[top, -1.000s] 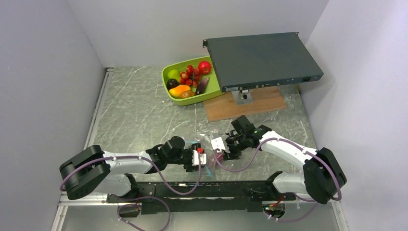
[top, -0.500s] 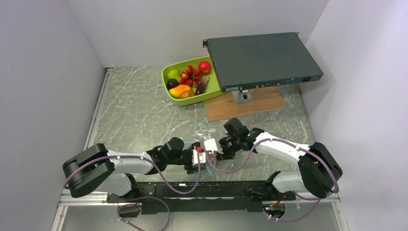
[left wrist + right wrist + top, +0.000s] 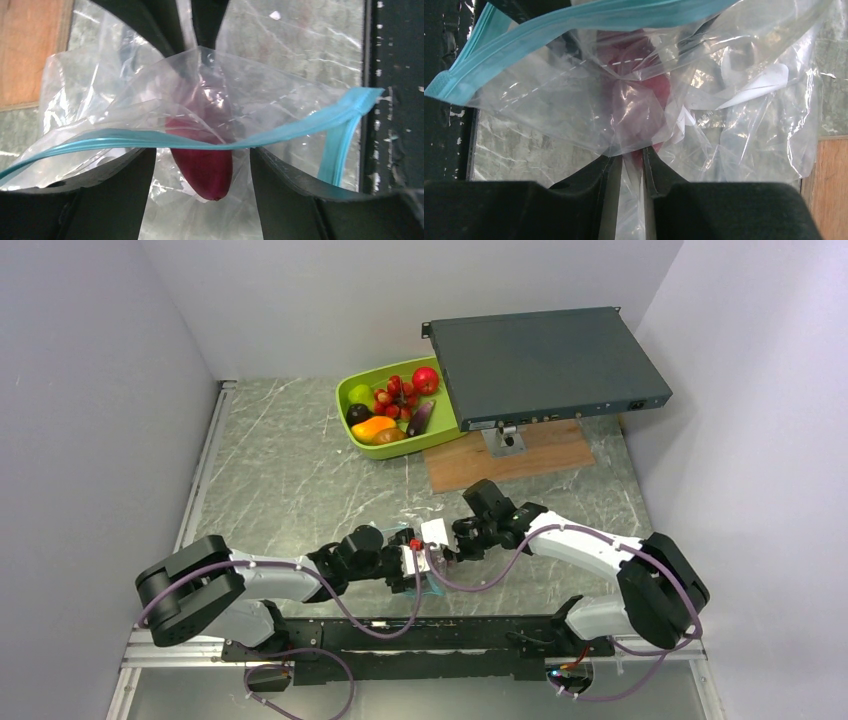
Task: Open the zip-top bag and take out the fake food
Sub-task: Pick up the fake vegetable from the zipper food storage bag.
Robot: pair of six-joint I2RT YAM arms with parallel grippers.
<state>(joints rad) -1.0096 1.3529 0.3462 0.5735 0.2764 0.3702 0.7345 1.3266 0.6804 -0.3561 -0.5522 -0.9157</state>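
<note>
The zip-top bag [image 3: 285,95] hangs crumpled between my two grippers near the table's front edge, its blue zip strip [image 3: 300,127] parted. A dark red piece of fake food [image 3: 206,172] pokes out of the bag's mouth. My left gripper [image 3: 200,152] is open, with a finger on each side of that piece and a gap on both sides. My right gripper [image 3: 633,150] faces it from the bag's far end, jaws nearly together, pinching the plastic [image 3: 574,110] with the red piece [image 3: 639,97] just beyond. In the top view the left gripper [image 3: 416,563] and right gripper [image 3: 443,548] almost meet.
A lime-green tray [image 3: 349,391] at the back holds several fake fruits and vegetables [image 3: 397,400]. A dark flat box [image 3: 545,365] stands on a mount over a wooden board [image 3: 520,458] at the back right. Grey walls close in both sides.
My right gripper has moved left up to the left gripper and narrowed its jaws onto the bag. The left gripper has shifted slightly toward the back and stays open.
</note>
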